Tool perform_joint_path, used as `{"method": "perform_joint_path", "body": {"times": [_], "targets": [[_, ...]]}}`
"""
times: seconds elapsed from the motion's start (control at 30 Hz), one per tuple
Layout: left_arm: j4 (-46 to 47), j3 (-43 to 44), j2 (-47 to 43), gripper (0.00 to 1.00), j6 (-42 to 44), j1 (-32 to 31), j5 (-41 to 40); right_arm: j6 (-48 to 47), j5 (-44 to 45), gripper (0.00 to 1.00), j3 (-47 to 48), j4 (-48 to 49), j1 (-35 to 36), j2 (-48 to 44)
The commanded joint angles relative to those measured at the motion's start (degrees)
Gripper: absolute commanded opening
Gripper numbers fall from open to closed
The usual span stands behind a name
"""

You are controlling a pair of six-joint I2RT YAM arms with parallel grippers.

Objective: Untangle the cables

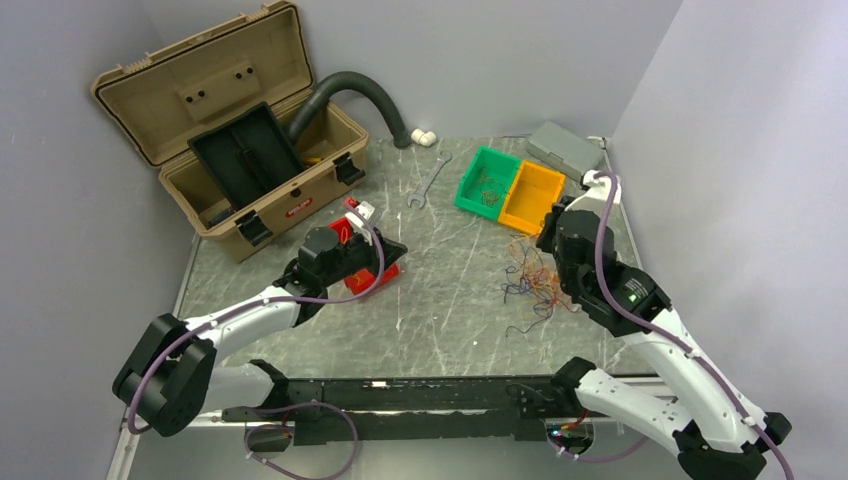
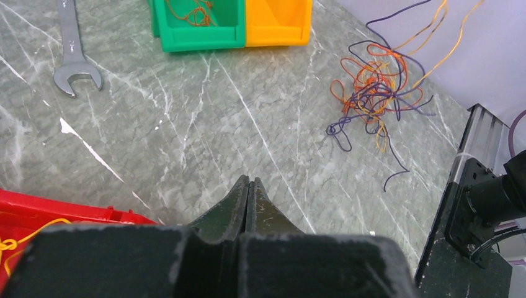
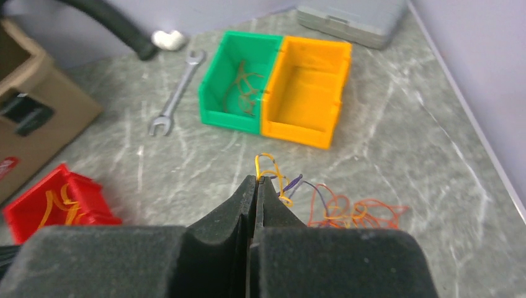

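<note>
The cables form a loose tangle (image 1: 532, 275) of orange, yellow and purple wires on the grey marble table, right of centre; it also shows in the left wrist view (image 2: 375, 90). My right gripper (image 3: 257, 179) is shut on a yellow wire (image 3: 273, 174) at its tips, lifted above the rest of the tangle (image 3: 347, 211). My left gripper (image 2: 249, 180) is shut and empty, hovering above the table beside a red bin (image 2: 56, 217) that holds yellow wire. In the top view it is at the table's left-centre (image 1: 385, 255).
A green bin (image 1: 487, 181) with orange wires and an orange bin (image 1: 533, 195) stand at the back right. A wrench (image 1: 428, 182) lies left of them. An open tan toolbox (image 1: 240, 150) with a dark hose (image 1: 365, 95) is at the back left. A grey box (image 1: 565, 148) is behind the bins.
</note>
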Motion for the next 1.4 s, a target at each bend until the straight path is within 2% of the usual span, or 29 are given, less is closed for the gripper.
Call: {"method": "perform_joint_path", "body": {"times": [0.0,0.23,0.27,0.3,0.33,0.4,0.47,0.57,0.7,0.73,0.77,0.83,0.87,0.9,1.0,1.17,1.27,1.37], "targets": [[3.71,0.03,-0.58,0.00,0.72,0.15,0.67,5.82,7.02,0.03,-2.05,-4.31,-0.09,-0.22],[3.01,1.31,0.97,0.01,0.66,0.13,3.04,5.57,3.26,0.07,-3.93,-1.23,-0.06,-1.60],[2.86,1.64,1.42,0.07,0.75,0.14,4.09,5.43,2.83,0.06,-4.04,-1.25,-0.08,-1.53],[2.79,2.11,1.99,0.18,0.96,0.13,5.54,5.09,1.40,0.04,-4.17,-1.02,-0.12,-1.42],[2.64,2.65,2.68,0.32,1.12,0.00,7.01,4.53,-0.60,0.01,-4.33,-0.43,-0.12,-1.19],[2.89,3.37,3.97,0.56,1.02,-0.26,9.36,1.98,-6.99,0.00,-5.00,2.37,-0.07,-0.42],[3.97,3.72,4.91,0.70,0.97,-0.90,10.65,-0.09,-16.19,0.00,-5.55,6.19,-0.07,0.67],[4.26,4.09,5.60,0.79,1.49,-1.86,11.18,-0.42,-30.94,0.00,-5.04,12.17,0.00,4.43],[5.54,3.77,5.70,0.82,1.87,-2.46,11.97,0.88,-45.11,0.00,-2.41,19.40,0.18,11.44],[5.94,3.67,5.72,0.83,1.79,-2.51,12.27,0.95,-47.52,0.07,-1.32,20.22,0.29,13.18],[6.35,3.48,5.73,0.83,1.77,-2.56,12.54,1.11,-48.57,0.22,-0.09,20.31,0.50,14.70],[7.26,3.16,5.68,0.87,1.76,-2.58,13.45,1.49,-45.68,0.63,1.79,17.97,0.76,16.68],[7.69,3.00,5.68,0.89,1.84,-2.53,13.96,1.30,-42.44,0.74,2.54,16.17,0.80,17.08],[7.78,3.05,5.83,0.92,1.99,-2.61,14.13,1.18,-38.27,0.78,2.82,13.77,0.79,17.21],[2.58,5.62,7.24,0.94,2.90,-2.72,11.67,1.97,-24.15,0.82,2.57,6.08,0.56,16.60],[-5.69,11.22,12.16,0.92,2.36,-2.71,11.13,8.71,-9.84,0.82,-1.47,-4.88,-2.00,13.49],[-8.93,14.16,15.42,0.91,1.29,-2.99,12.06,12.36,-10.81,0.82,-5.66,-8.50,-8.03,11.03],[-9.44,15.75,17.75,0.89,0.72,-3.73,13.20,11.95,-17.85,0.81,-12.12,-6.58,-16.99,7.79]]}}
